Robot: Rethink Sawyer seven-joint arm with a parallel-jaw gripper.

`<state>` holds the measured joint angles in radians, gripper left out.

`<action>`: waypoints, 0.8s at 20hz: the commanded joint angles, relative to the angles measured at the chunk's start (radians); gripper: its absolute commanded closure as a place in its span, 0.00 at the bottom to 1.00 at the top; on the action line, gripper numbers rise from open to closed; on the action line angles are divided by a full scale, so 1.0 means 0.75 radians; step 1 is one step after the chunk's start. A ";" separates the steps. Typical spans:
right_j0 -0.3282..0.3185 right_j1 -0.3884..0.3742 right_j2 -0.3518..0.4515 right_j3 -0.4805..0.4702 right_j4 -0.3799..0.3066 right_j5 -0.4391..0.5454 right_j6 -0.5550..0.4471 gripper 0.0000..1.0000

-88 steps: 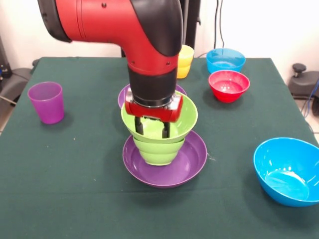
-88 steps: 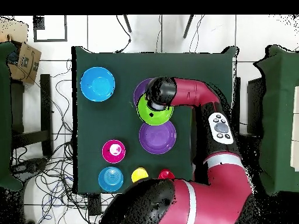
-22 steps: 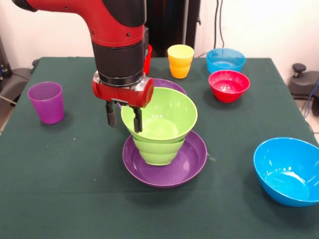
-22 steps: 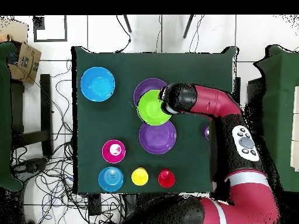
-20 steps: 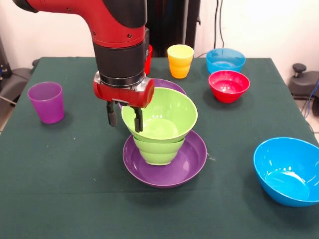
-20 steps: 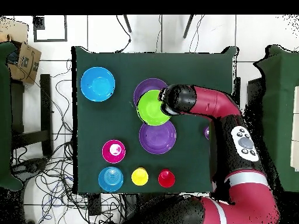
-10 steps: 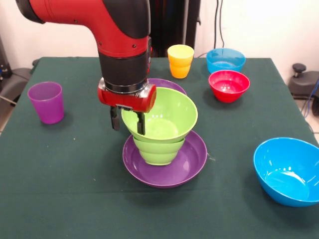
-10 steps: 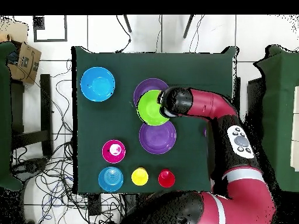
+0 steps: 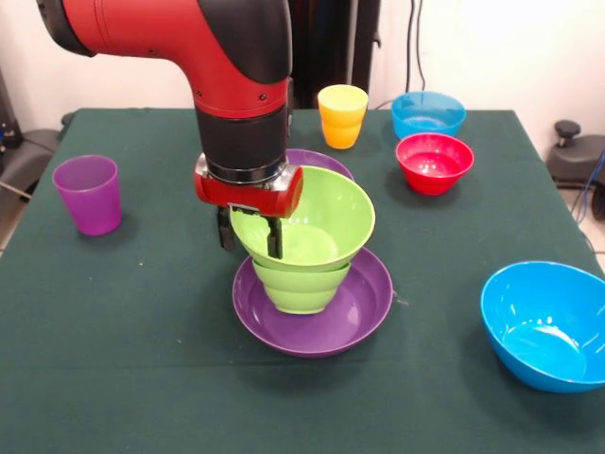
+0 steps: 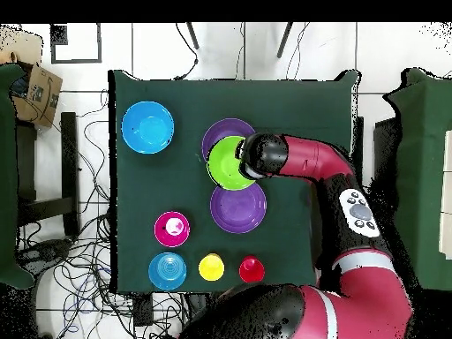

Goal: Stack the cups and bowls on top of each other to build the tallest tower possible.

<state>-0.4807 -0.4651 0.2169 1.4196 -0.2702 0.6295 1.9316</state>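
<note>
A large lime green bowl [image 9: 317, 222] sits on a smaller green bowl [image 9: 298, 291] inside a purple bowl [image 9: 359, 307]; this tower stands mid-table, and from overhead the lime green bowl [image 10: 226, 164] covers most of it. My gripper [image 9: 250, 238] is open at the lime bowl's left rim, one finger [image 9: 225, 234] outside the wall and the other inside. A second purple bowl [image 9: 319, 159] lies just behind. The big blue bowl [image 9: 546, 326], red bowl [image 9: 435, 161], light blue bowl [image 9: 427, 113], yellow-orange cup [image 9: 342, 114] and purple cup [image 9: 88, 194] stand apart. The red cup [image 10: 252, 268] shows only from overhead.
In the overhead view my arm [image 10: 305, 163] reaches across the table's right side and hides the purple cup. The small bowls and cups line the table edge nearest the robot. Cables and chairs surround the dark green table [image 9: 142, 378].
My gripper has shifted right and slightly down in the front view, closing on the lime green bowl's left rim until its fingers straddle the wall. The bowls and cups have not moved.
</note>
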 commanded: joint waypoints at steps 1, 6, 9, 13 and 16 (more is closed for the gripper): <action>0.041 0.047 0.117 0.004 -0.077 0.006 -0.136 0.00; 0.049 0.029 0.115 -0.002 -0.071 0.033 -0.138 0.00; 0.051 0.021 0.115 0.002 -0.069 0.033 -0.136 0.00; 0.071 -0.003 0.097 -0.011 -0.078 0.029 -0.119 0.00; 0.103 0.022 0.077 -0.117 -0.096 0.013 -0.104 0.00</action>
<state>-0.4610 -0.4756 0.2159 1.4071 -0.2706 0.6297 1.9316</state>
